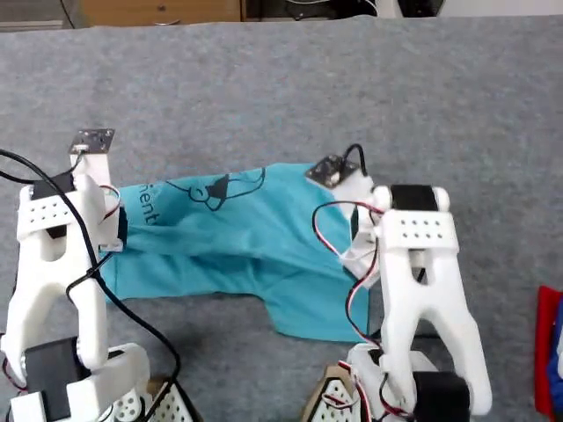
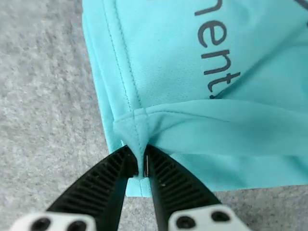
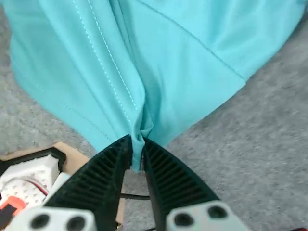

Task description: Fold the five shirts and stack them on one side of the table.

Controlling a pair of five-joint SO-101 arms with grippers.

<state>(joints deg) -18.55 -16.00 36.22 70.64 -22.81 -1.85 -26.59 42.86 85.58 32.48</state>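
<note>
Shirt: one teal shirt (image 1: pixel 229 237) with dark print lies spread on the grey table (image 1: pixel 369 88), partly doubled over, with a long ridge of cloth running across it from one gripper to the other.
Shirt, print: lettering sits at the end by the left arm; a line drawing sits along the edge away from the arm bases.
Shirt, loose part: a flap spreads flat from the shirt's near edge toward the base of the right arm.
Left gripper (image 2: pixel 139 161): clenched on the shirt. Its black ribbed fingers (image 2: pixel 106 183) pinch a small gather of cloth at the stitched edge just past the lettering, and the cloth draws up into the pinch.
Right gripper (image 3: pixel 137 144): clenched on the shirt at the opposite end. A bunched fold with a stitched seam runs straight into the pinch.
Arms: each white arm stands over its own end of the shirt, the cloth spanning between them.
Tan board (image 3: pixel 57 149): lies on the table just off the shirt's near edge, carrying the white base (image 3: pixel 24 180) of the right arm.
Red and blue cloth (image 1: pixel 550 352): well apart from the shirt, beyond the right arm at the frame's edge; its form cannot be told.
Wooden furniture (image 1: pixel 158 10): beyond the table on the shirt's far side.
</note>
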